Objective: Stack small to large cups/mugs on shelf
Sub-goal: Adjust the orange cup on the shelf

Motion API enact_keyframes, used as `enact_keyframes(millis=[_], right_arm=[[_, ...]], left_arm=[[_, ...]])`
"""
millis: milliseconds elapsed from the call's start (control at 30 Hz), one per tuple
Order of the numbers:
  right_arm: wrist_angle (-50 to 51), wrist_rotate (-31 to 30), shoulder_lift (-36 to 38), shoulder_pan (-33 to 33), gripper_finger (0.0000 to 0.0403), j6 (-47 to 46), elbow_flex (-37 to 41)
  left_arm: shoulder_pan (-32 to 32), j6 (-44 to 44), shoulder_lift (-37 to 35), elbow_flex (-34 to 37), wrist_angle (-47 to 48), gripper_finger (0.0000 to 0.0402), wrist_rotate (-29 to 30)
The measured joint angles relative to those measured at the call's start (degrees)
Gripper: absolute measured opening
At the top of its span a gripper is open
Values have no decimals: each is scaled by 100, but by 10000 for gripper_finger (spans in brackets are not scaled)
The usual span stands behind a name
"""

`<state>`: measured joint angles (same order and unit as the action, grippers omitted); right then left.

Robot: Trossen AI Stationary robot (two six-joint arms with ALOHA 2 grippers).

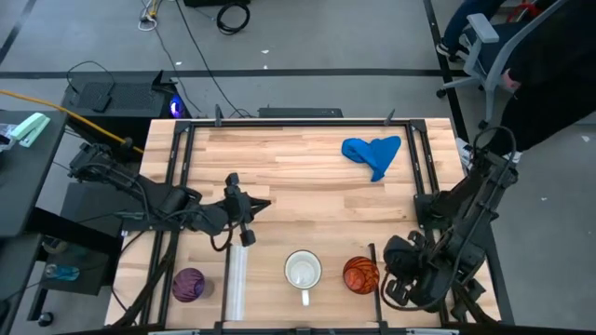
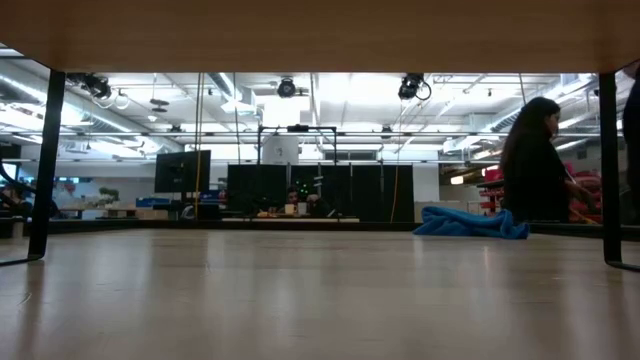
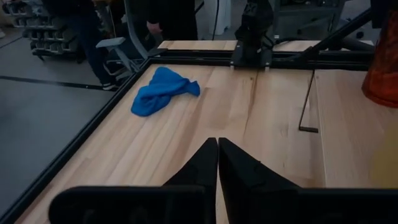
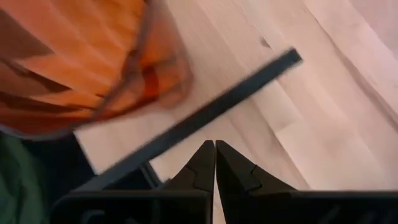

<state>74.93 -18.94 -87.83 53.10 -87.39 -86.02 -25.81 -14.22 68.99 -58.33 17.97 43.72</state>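
Along the near edge of the table sit all three cups, none stacked yet. The purple cup (image 1: 188, 284) is on the left, just outside the pale upright strip (image 1: 236, 279). Between that strip and the thin dark post (image 1: 373, 268), on the shelf (image 1: 270, 279), stands the white mug (image 1: 303, 270), mouth up, handle pointing toward the near edge. Beside it, the orange cup (image 1: 360, 274) sits right against the post.

The right gripper (image 4: 214, 163) hangs just beyond that post, fingers pressed together, nothing held; its wrist view shows the orange cup close by, out of focus, with the post cutting across. The left gripper (image 3: 217, 165) hovers a little farther back, above the strip, jaws also together and empty.

Now, handling. These look like rigid, glazed cups, likely light but smooth and breakable, so a firm pinch over the rim, one finger inside and one outside, seems the safest hold. On the mug, the rim away from the handle looks best; the handle itself would twist. The orange cup's rounded belly would probably slip from a side squeeze.

Farther back, the blue cloth (image 1: 372, 153) lies crumpled near the far right corner, well apart from everything. Beyond the table, a person (image 2: 535, 165) stands in the room.
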Motion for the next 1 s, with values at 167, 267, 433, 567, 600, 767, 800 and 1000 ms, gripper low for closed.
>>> enact_keyframes(millis=[167,267,433,567,600,767,800,1000], right_arm=[[-254,-22,0,-64,20,186,-4],[-578,-11,0,-57,20,378,-4],[-886,-13,-28,-48,20,565,-9],[-939,-7,-90,-98,20,752,-7],[-964,-7,-103,-117,20,798,-7],[-1142,-4,-151,-188,20,1008,-7],[-1170,-4,-154,-208,20,1066,-7],[-1256,20,-164,-333,20,1289,-7]], left_arm=[[-1,-20,0,0,5,21,0],[-1,-20,0,0,31,16,-1],[-1,-52,0,0,35,13,-2],[-1,-87,2,0,44,20,-2],[-1,-133,2,0,58,22,-2],[-1,-173,4,0,105,22,-2],[-1,-174,7,0,108,20,-2],[-1,-176,7,0,121,14,-2]])
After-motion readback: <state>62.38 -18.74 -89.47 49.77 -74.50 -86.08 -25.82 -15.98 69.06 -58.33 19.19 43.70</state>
